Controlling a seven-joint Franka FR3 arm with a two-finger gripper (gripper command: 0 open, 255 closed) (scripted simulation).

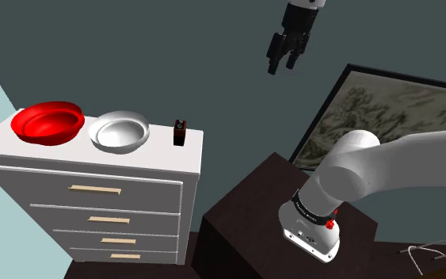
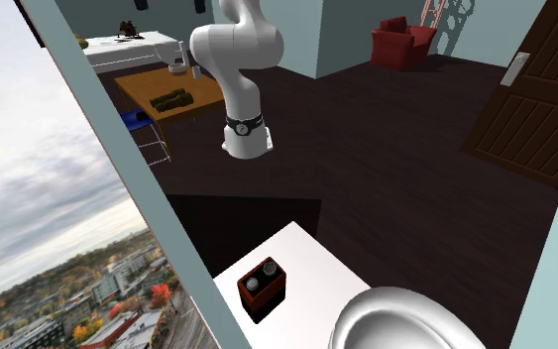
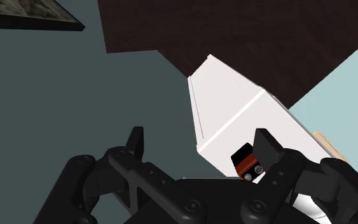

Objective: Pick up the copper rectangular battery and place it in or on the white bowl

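White dresser (image 1: 23, 178) bears battery (image 1: 180, 132); tool (image 1: 282, 67) agape, empty, high above.

Dim, flat, evenly lit renders with sharp edges throughout.

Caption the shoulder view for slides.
Open gripper hangs high, far from the battery, white bowl and red bowl on a dresser.

In the wrist view one black finger (image 3: 268, 149) hides part of the battery (image 3: 245, 160) (two terminals show beside it), while the second exterior view's bottom edge cuts off the white bowl (image 2: 395, 294), its top edge the arm (image 2: 239, 59).
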